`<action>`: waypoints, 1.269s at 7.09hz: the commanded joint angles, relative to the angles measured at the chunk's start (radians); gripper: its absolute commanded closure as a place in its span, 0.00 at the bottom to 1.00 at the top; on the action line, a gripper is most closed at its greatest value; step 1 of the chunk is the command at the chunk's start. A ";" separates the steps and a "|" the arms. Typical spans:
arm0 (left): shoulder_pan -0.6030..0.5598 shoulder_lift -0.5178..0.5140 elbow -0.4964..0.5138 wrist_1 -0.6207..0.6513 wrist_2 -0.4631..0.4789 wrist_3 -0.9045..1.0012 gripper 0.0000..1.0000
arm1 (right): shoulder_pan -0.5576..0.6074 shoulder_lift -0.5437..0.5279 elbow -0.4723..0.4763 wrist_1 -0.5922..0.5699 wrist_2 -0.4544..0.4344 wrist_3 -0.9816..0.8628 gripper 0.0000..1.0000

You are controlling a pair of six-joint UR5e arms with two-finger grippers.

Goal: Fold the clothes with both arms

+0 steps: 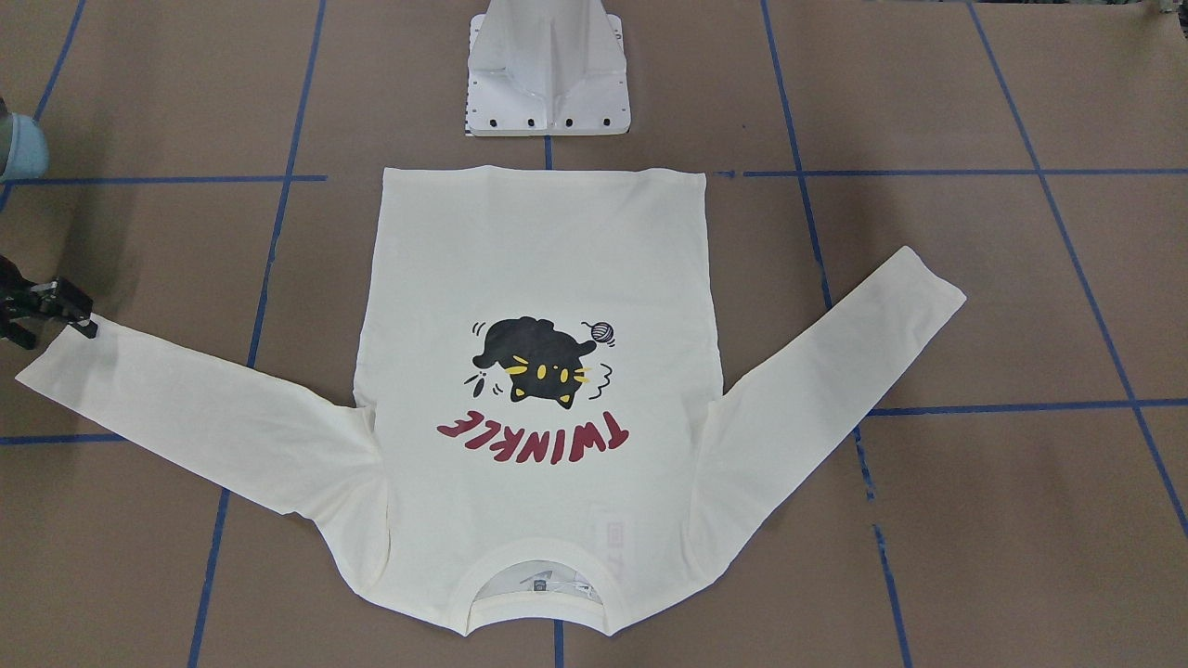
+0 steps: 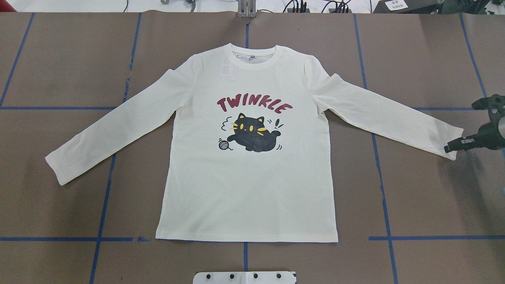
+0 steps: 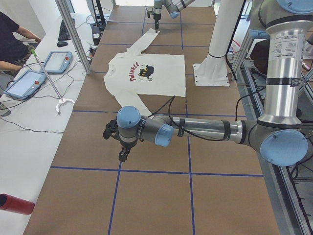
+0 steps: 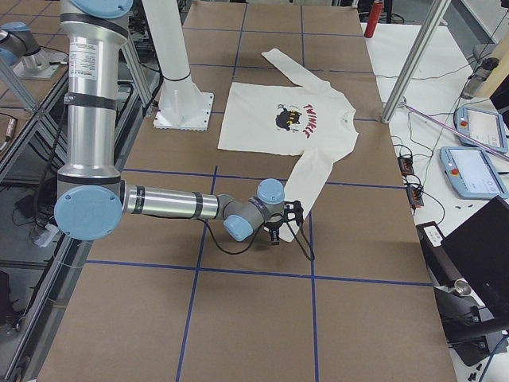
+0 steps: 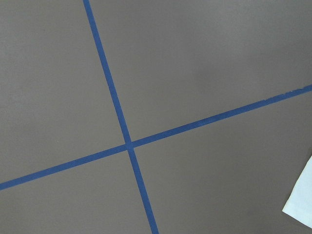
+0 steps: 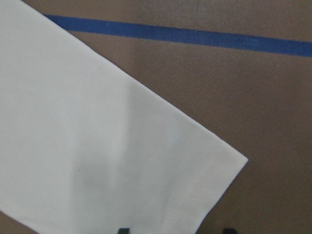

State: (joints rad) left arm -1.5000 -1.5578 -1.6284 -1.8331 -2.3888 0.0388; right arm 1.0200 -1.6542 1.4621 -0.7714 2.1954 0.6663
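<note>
The cream-white long-sleeved T-shirt (image 2: 244, 189) lies flat on the brown table, print side up, with both sleeves spread out; it also shows in the front view (image 1: 538, 260). My right gripper (image 2: 449, 149) is open at the end of the right sleeve's cuff (image 2: 446, 138). In the right wrist view its two fingertips (image 6: 123, 230) stand apart on either side of the cuff edge (image 6: 204, 180). My left gripper (image 3: 122, 155) shows only in the exterior left view, out past the left cuff (image 2: 59, 165); it is open. A white cloth corner (image 5: 302, 200) shows in the left wrist view.
The white pedestal base (image 1: 548, 83) stands just behind the shirt's hem. Blue tape lines (image 2: 378, 165) grid the table. A side bench with pendants (image 3: 54, 61), cables and a person runs along the far edge. A red cylinder (image 3: 14, 203) lies beside the table end.
</note>
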 commanded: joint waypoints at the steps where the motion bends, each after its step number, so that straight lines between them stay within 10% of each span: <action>1: 0.000 -0.001 -0.001 0.002 0.000 -0.004 0.01 | -0.001 0.002 0.004 -0.003 0.006 -0.001 0.74; 2: 0.000 -0.001 -0.001 0.000 0.000 -0.004 0.01 | -0.003 0.004 0.009 -0.003 0.013 -0.001 0.90; 9: 0.000 -0.001 -0.001 0.002 0.000 -0.008 0.01 | 0.003 0.057 0.272 -0.216 0.052 0.027 1.00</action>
State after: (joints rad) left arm -1.5002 -1.5586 -1.6293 -1.8328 -2.3889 0.0331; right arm 1.0235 -1.6312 1.6746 -0.9486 2.2201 0.6743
